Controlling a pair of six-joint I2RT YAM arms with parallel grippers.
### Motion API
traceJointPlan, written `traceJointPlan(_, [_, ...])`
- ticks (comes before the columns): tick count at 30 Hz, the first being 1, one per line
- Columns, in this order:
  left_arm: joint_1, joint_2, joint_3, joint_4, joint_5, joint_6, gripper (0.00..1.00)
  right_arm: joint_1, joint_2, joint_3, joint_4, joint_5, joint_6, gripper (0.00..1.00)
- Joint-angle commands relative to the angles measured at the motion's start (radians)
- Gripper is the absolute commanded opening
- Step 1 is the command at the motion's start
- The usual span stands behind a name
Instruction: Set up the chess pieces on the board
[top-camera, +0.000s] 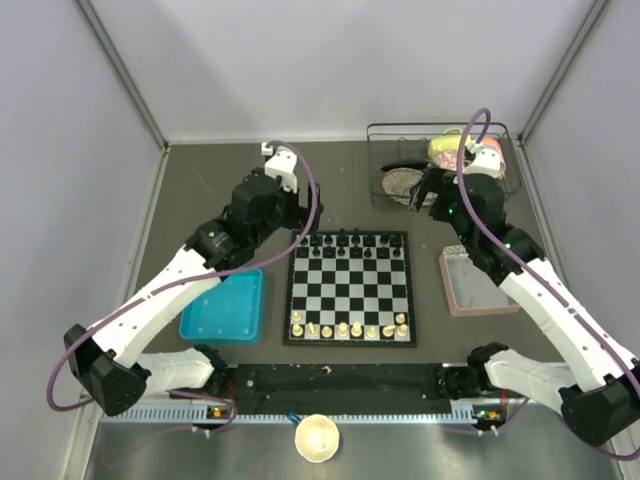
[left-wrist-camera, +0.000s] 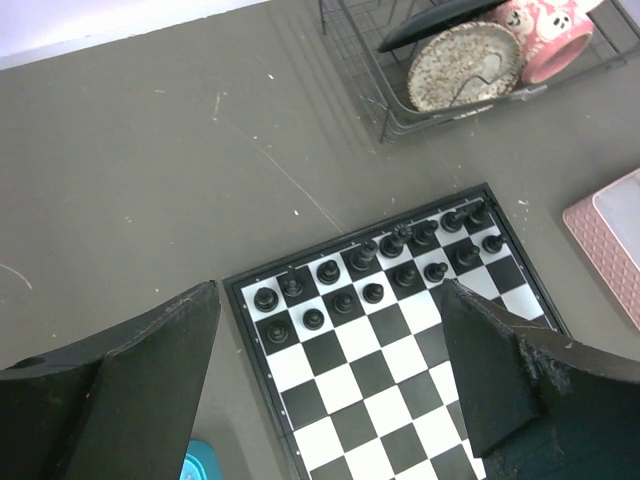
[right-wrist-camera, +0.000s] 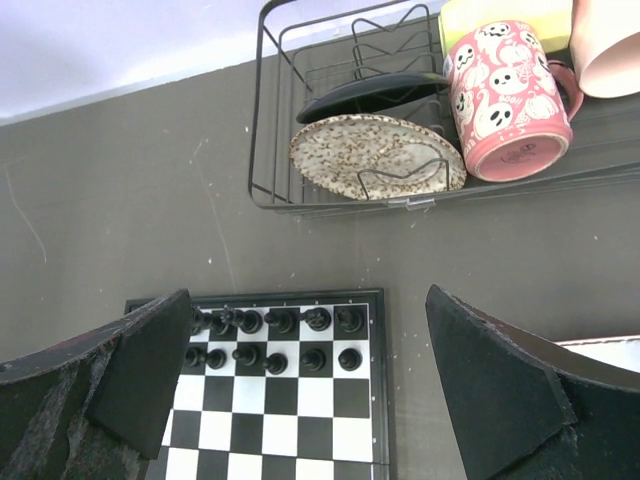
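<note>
Chess pieces (top-camera: 343, 329): cream, tiny, lined along the 6 o'clock edge of the board (top-camera: 350, 288). Most sit on the nearest rank, and one at each corner appears to stand a rank further in. Types are too small to tell. The rank in front of them looks mostly bare, so the cream side reads as part done.

Black pieces (top-camera: 350, 243) fill the two ranks at 12 o'clock.

Board lies flat at the middle of the counter (top-camera: 210, 190).

Left end effector (left-wrist-camera: 328, 292): fingers spread wide with nothing between them, over the board's 11 o'clock corner above the black ranks. Right end effector (right-wrist-camera: 308, 298): also wide apart and carrying nothing, over the 1 o'clock corner. Both are well apart from the cream row, probably raised to keep the board in view.

Around:
- Blue tray (top-camera: 225, 305) at 9 o'clock, just beside the board; contents too small to tell.
- Pinkish tray (top-camera: 470, 283) at 3 o'clock.
- Wire rack (top-camera: 380, 135) at 1 o'clock holds a speckled plate (right-wrist-camera: 375, 155), a pink mug (right-wrist-camera: 505, 85) and a black plate (right-wrist-camera: 375, 92).
- Cream cup (top-camera: 317, 438) at 6 o'clock, past the arm bases.

In the way: the black ranks lie beneath both arms' path, so any low reach toward 6 o'clock risks toppling them.
</note>
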Motion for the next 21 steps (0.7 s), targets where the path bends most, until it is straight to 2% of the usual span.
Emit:
traceJointPlan(1, [0.055, 0.012, 0.069, -0.010, 0.018, -0.021, 0.99, 0.000, -0.046, -0.030, 0.044, 0.028, -0.025, 0.99])
traceJointPlan(12, [0.088, 0.039, 0.103, -0.035, -0.088, -0.055, 0.99, 0.000, -0.094, -0.065, 0.035, 0.033, -0.082, 0.99])
traceJointPlan(21, [0.088, 0.021, 0.087, -0.023, -0.104, -0.038, 0.99, -0.002, -0.120, -0.111, 0.038, 0.074, -0.025, 0.99])
